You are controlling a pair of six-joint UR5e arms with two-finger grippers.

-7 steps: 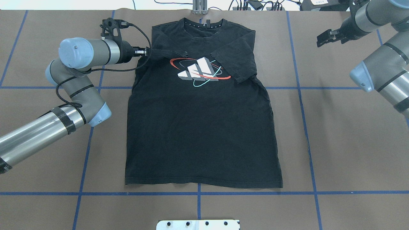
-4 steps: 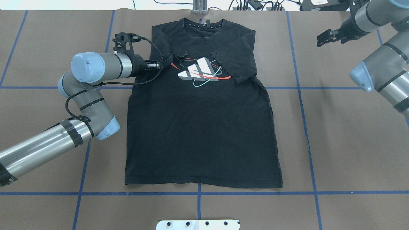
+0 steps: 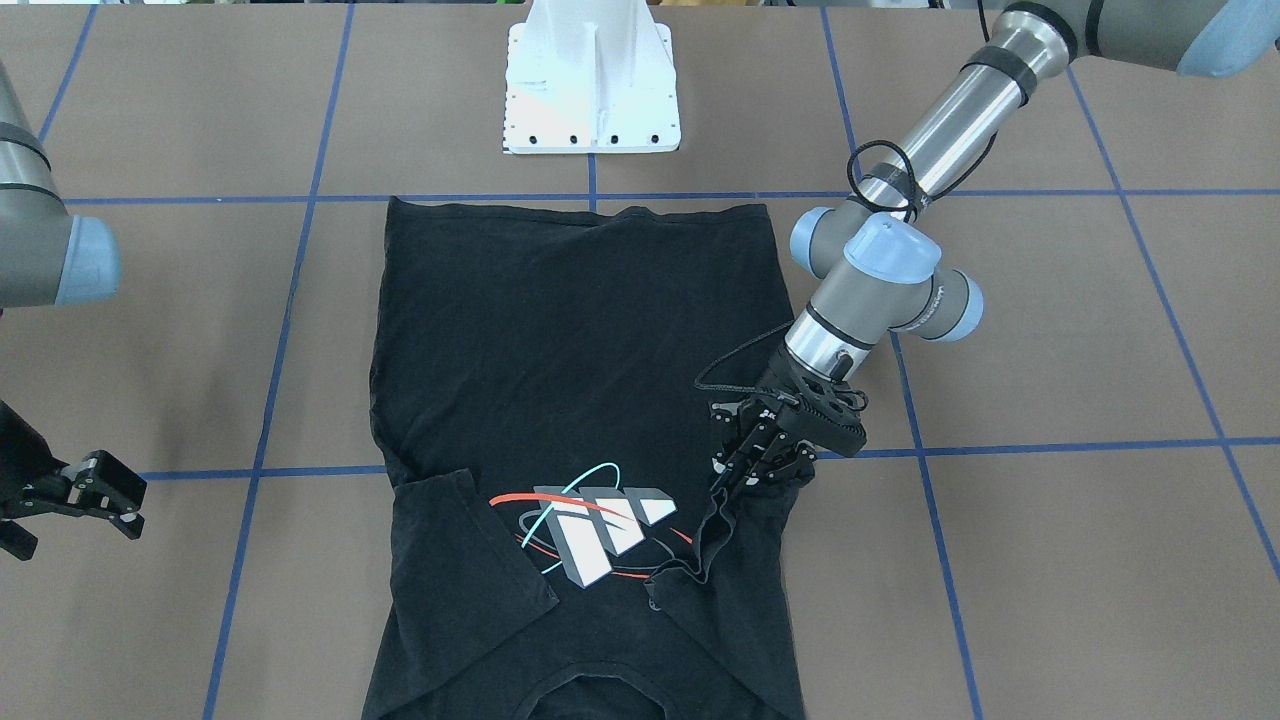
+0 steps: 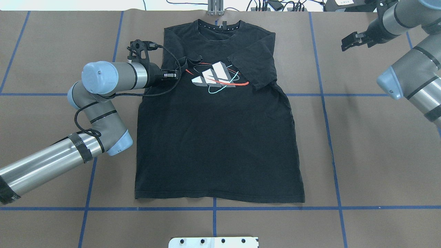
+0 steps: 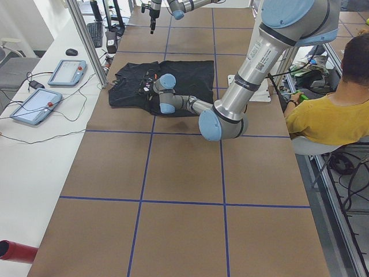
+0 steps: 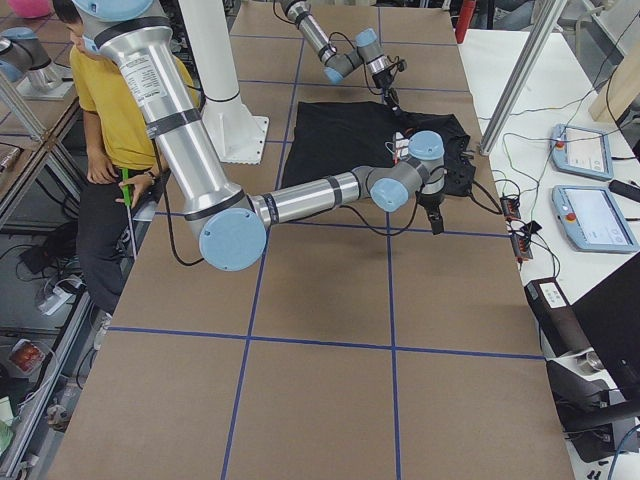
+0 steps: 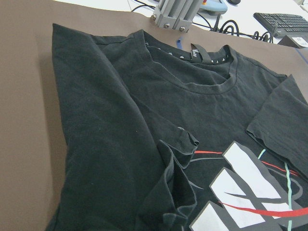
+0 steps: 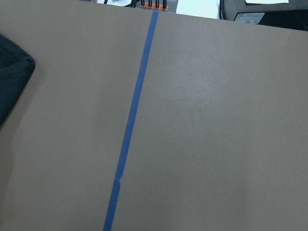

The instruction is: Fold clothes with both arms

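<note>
The black T-shirt (image 4: 217, 144) lies flat and print-up on the brown table, collar at the far edge. Its printed white-grey blocks with red and cyan rings (image 4: 215, 77) face up. The sleeve on my right side (image 4: 255, 69) is folded in over the chest. My left gripper (image 4: 176, 74) is starting to let go of the other sleeve (image 4: 189, 62) over the chest beside the print; it also shows in the front-facing view (image 3: 722, 485). My right gripper (image 4: 346, 43) hangs open and empty above bare table, well clear of the shirt.
The white mounting base (image 3: 590, 90) stands at the near edge behind the shirt's hem. A metal post (image 4: 215, 7) and cables sit past the collar. Blue tape lines (image 4: 324, 103) cross the table. A seated person in yellow (image 5: 328, 109) is beside the table.
My left gripper has moved toward the shirt's middle, carrying the sleeve from the shirt's edge in over the chest to beside the print. The right arm has hardly moved.
</note>
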